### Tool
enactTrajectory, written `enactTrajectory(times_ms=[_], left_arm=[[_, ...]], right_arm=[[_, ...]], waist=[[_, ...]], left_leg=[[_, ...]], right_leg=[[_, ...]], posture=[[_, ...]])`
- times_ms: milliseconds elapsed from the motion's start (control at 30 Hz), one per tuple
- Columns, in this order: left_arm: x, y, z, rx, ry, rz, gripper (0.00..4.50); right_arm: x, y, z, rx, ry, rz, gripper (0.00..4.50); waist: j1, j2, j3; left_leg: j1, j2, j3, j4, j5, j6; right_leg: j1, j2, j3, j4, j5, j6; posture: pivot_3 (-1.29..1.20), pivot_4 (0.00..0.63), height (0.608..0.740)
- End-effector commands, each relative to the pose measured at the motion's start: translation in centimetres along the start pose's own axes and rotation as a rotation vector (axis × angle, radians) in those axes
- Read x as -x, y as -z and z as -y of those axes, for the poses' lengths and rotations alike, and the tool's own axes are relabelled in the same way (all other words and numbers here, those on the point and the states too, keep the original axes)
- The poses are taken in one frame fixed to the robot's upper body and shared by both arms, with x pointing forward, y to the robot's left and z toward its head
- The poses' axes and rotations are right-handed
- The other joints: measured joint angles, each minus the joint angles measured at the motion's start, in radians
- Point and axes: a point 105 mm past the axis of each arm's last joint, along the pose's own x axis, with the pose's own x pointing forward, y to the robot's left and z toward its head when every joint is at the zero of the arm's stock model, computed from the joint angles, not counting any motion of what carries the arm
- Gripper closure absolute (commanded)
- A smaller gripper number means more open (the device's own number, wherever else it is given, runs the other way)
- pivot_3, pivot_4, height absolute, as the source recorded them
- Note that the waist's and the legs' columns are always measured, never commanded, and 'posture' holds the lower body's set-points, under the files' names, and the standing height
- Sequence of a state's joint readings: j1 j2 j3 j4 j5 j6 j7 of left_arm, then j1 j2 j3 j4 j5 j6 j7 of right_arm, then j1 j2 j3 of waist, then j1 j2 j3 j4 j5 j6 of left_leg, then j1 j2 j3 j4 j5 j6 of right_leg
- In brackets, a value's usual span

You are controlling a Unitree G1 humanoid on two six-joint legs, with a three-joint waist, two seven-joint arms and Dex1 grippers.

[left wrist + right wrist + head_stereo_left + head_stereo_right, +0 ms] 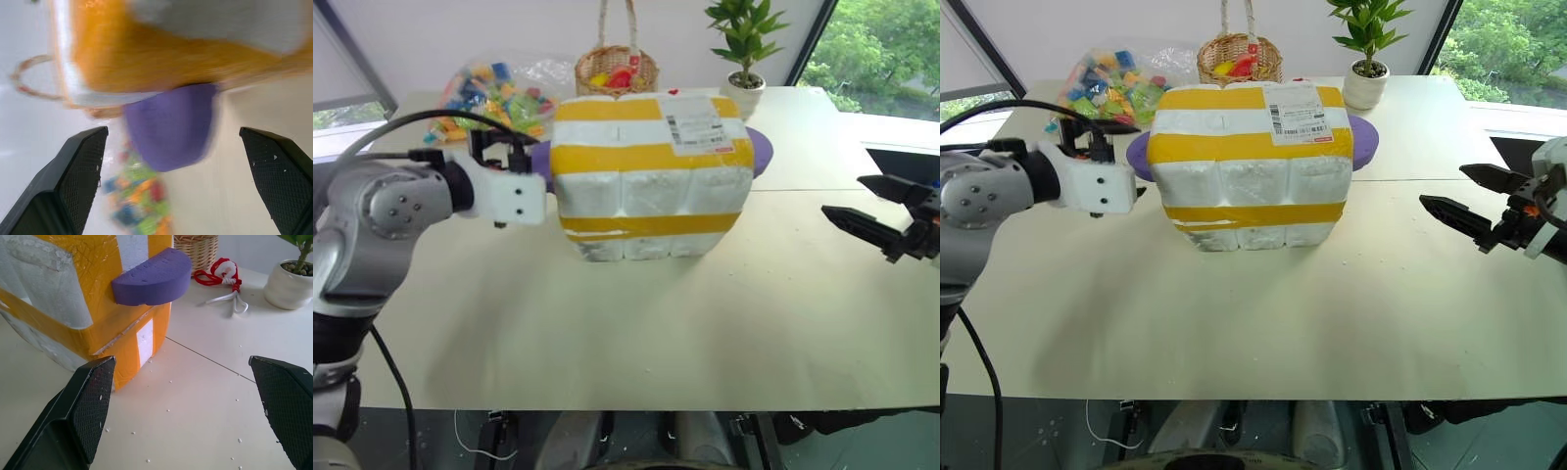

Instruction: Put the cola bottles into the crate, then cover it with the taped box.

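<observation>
The taped box (651, 176), white foam with wide yellow tape stripes and a shipping label on top, stands in the middle of the table. The cola bottles and the crate are hidden. My left gripper (499, 147) hovers just off the box's left side, open and empty, its fingers (78, 171) spread wide. My right gripper (1467, 196) hangs well to the right of the box above the table, open with nothing between its fingers (83, 406).
A purple foam piece (154, 276) sticks out from each side of the box. A woven basket (617, 69), a bag of coloured blocks (494, 93), a potted plant (744, 88) and a red-and-white cord (225, 276) sit at the back.
</observation>
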State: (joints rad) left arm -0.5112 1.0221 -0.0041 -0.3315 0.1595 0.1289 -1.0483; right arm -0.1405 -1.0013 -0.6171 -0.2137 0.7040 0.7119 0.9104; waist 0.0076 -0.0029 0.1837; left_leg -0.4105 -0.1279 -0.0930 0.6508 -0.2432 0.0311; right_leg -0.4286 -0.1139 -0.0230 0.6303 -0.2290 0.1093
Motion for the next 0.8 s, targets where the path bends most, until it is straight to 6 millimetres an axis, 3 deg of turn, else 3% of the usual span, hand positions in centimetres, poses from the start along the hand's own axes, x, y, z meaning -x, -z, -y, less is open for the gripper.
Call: enactTrajectory(times_ms=[33,67,267,333,400,467,633,800], left_arm=[[2.6,-1.1,-0.5,0.206,0.006,0.252,0.02],[3.0,-1.7,-0.5,0.243,0.012,0.324,0.02],[6.1,0.2,3.7,0.668,0.324,0.369,0.02],[7.1,1.1,3.1,0.890,0.368,0.410,0.02],[7.2,2.2,2.4,0.990,0.364,0.406,0.02],[6.9,3.4,2.0,1.036,0.354,0.371,0.02],[6.5,4.1,-0.2,1.123,0.304,0.422,0.02],[6.1,4.7,-0.4,1.098,0.264,0.371,0.02]], right_arm=[[0.2,-1.2,-0.3,0.060,-0.019,0.012,0.00],[0.2,-1.2,-0.3,0.061,-0.020,0.009,0.00],[0.2,-1.6,0.1,0.069,-0.022,-0.003,0.00],[0.3,-1.6,-0.1,0.066,-0.043,-0.017,0.00],[0.3,-1.6,-0.2,0.079,-0.064,-0.029,0.00],[-0.1,-1.4,-0.1,0.127,-0.064,-0.053,0.00],[-1.0,-1.4,-1.2,0.169,-0.139,-0.061,0.00],[-2.0,-1.4,-1.5,0.155,-0.175,-0.049,0.00]], waist=[[0.003,0.000,0.000],[0.005,0.000,0.000],[0.003,0.001,0.000],[0.005,0.001,0.000],[0.008,0.001,0.000],[0.005,0.001,0.000],[0.003,0.001,0.000],[-0.001,0.001,0.000]], left_leg=[[0.000,0.000,0.000,0.000,0.000,0.000],[0.000,0.001,0.000,0.000,0.000,0.000],[0.001,0.001,0.001,0.001,-0.001,0.001],[0.001,0.001,0.001,0.001,-0.001,0.001],[0.001,0.002,0.001,0.001,-0.001,0.001],[0.002,0.001,0.002,0.002,-0.001,0.001],[0.002,0.001,0.003,0.001,-0.001,0.001],[0.002,0.002,0.004,-0.001,-0.001,0.000]], right_leg=[[0.000,0.000,0.000,0.000,0.000,0.000],[0.000,0.000,0.000,0.000,0.000,0.000],[0.001,0.000,0.001,0.000,0.000,0.000],[0.001,0.001,0.001,0.000,0.000,0.000],[0.001,0.001,0.000,0.000,0.000,0.000],[0.002,0.001,0.000,0.000,0.000,0.000],[0.001,0.001,0.002,0.000,0.000,0.000],[-0.001,0.001,0.004,0.000,0.000,0.000]], posture=[[0.00,0.150,0.732],[0.00,0.150,0.732],[0.00,0.150,0.732],[0.00,0.150,0.732],[0.00,0.150,0.732],[0.00,0.150,0.732],[0.00,0.150,0.732],[0.00,0.150,0.732]])
